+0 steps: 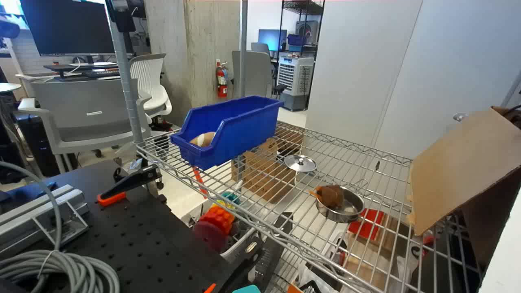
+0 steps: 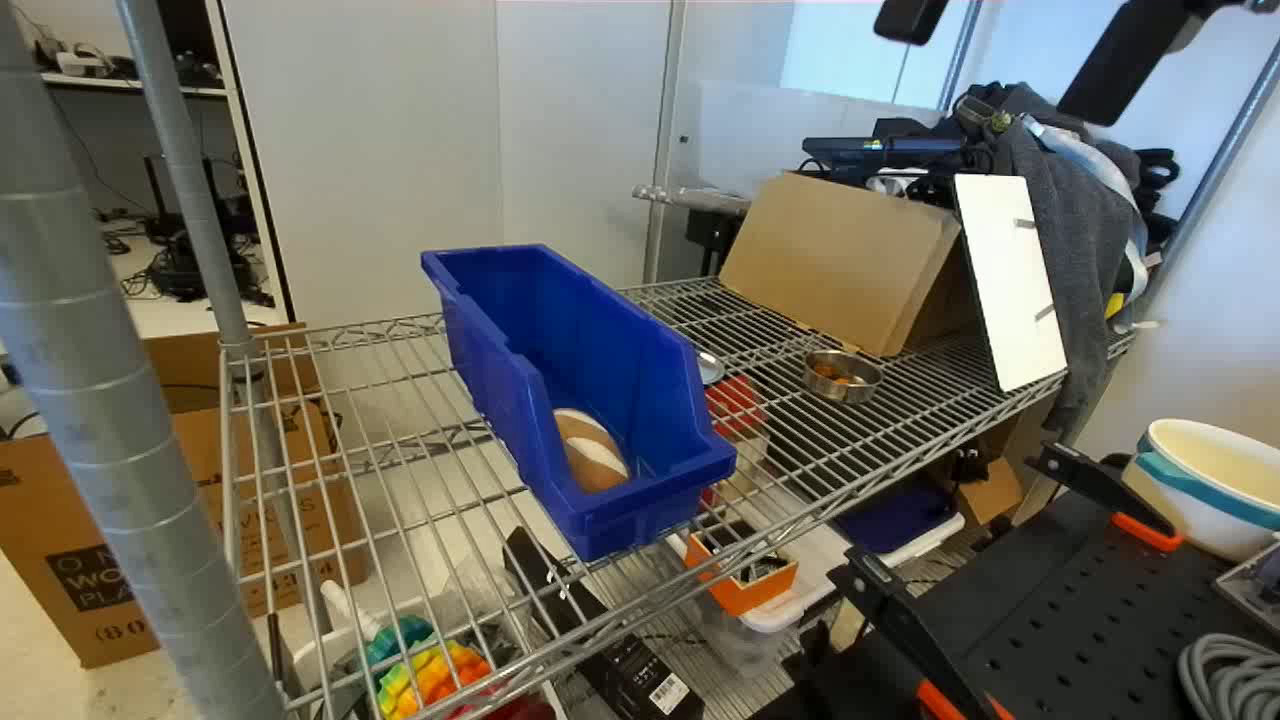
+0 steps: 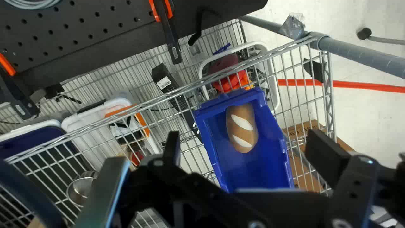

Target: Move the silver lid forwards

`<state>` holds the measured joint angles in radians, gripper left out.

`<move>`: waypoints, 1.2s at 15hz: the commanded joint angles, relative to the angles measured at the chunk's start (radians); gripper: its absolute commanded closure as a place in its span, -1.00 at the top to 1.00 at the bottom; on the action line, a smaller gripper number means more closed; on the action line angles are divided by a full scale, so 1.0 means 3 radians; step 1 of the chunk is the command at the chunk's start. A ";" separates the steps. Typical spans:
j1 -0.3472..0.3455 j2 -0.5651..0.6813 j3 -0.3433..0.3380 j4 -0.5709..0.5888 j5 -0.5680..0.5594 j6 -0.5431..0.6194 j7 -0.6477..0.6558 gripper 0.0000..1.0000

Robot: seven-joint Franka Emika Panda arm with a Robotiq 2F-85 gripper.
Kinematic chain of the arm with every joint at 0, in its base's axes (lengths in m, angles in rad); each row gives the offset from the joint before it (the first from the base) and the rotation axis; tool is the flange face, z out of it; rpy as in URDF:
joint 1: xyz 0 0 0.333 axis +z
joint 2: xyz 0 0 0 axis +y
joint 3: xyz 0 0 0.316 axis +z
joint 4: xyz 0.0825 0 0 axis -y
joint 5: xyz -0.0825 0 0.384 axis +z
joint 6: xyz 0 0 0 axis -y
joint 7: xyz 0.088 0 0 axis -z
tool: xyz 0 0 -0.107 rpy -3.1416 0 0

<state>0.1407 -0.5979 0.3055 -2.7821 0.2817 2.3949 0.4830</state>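
Silver lid (image 1: 301,162) on a wire shelf (image 1: 346,144), between a blue bin (image 1: 248,134) and a metal pan (image 1: 349,209).

Left to right in an exterior view: black table (image 1: 142,244) with a clamp (image 1: 131,181) at its edge; the blue bin with a brown, white-striped loaf (image 1: 203,139) in its low-fronted end; the silver lid, flat, small knob on top; the metal pan with a brown item (image 1: 330,196) inside; a slanting cardboard box (image 1: 464,167). In the wrist view, a gripper (image 3: 245,142) with fingers (image 3: 327,155) spread wide. In an exterior view, the fingers (image 2: 1120,65) high at upper right, well apart from the silver lid.
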 commanded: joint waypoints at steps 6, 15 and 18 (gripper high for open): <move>0.0007 0.0060 -0.0063 0.0041 -0.0047 0.0020 -0.0020 1.00; -0.0507 0.1128 -0.0440 0.0682 -0.0696 0.0538 -0.0572 1.00; -0.0614 0.1672 -0.0599 0.1056 -0.0925 0.0600 -0.0751 1.00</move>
<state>-0.0203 -0.2748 0.1648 -2.5961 0.0725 2.5525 0.3021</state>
